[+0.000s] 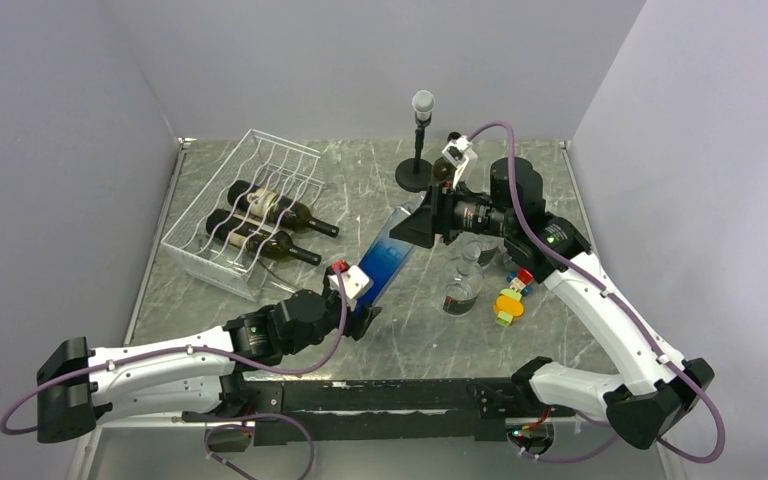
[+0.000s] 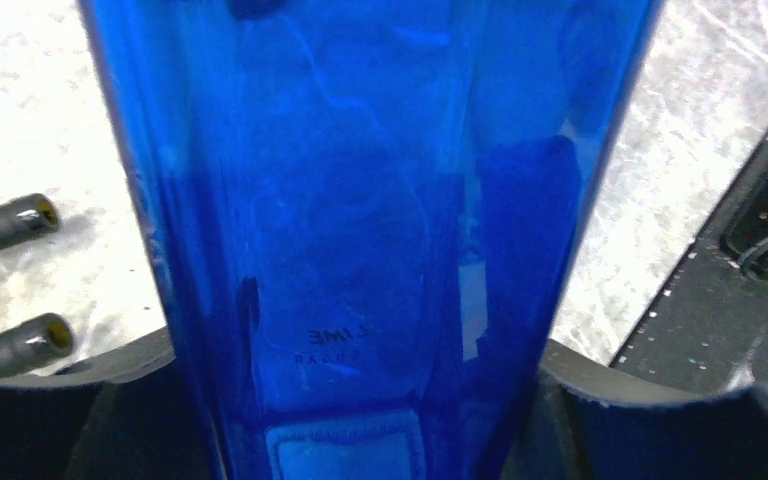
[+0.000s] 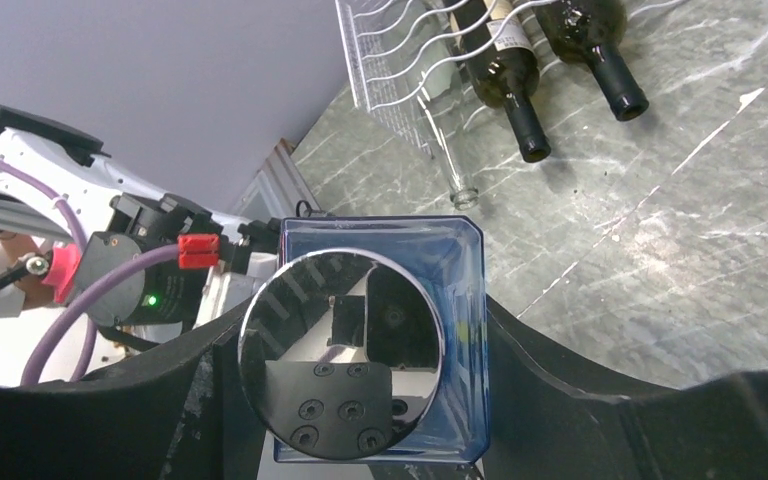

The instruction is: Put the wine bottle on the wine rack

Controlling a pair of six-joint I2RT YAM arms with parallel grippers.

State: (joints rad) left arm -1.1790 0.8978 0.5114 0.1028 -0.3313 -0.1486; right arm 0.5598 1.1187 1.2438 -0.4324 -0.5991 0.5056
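Hanging Between Two Arms, With the Rack Off to the Far Left

The wine bottle (image 1: 388,252), blue and square-sided, is hanging above the table (image 1: 360,180) near its middle, touching nothing below. Its long axis is running from near-left to far-right, with the capped end sitting higher at the far right.

The left gripper (image 1: 365,300) is clamping the lower, near-left end; its wrist view is showing blue glass filling the space between the fingers, with both pressing on the sides. The right gripper (image 1: 415,225) is gripping the capped far-right end, a finger pressing on each flank. So both arms are sharing the load.

Now the key relation: the wine rack (image 1: 285,150) is lying to the far left of the bottle, well apart from it, and the left arm is the nearer one. Two dark bottles (image 1: 270,205) are already lying in it, necks pointing toward the near right, so their line is crossing the blue bottle's line.

By my reading, the coming move is calling for a swing toward the far left and a turn of the bottle to match those wavy wires.
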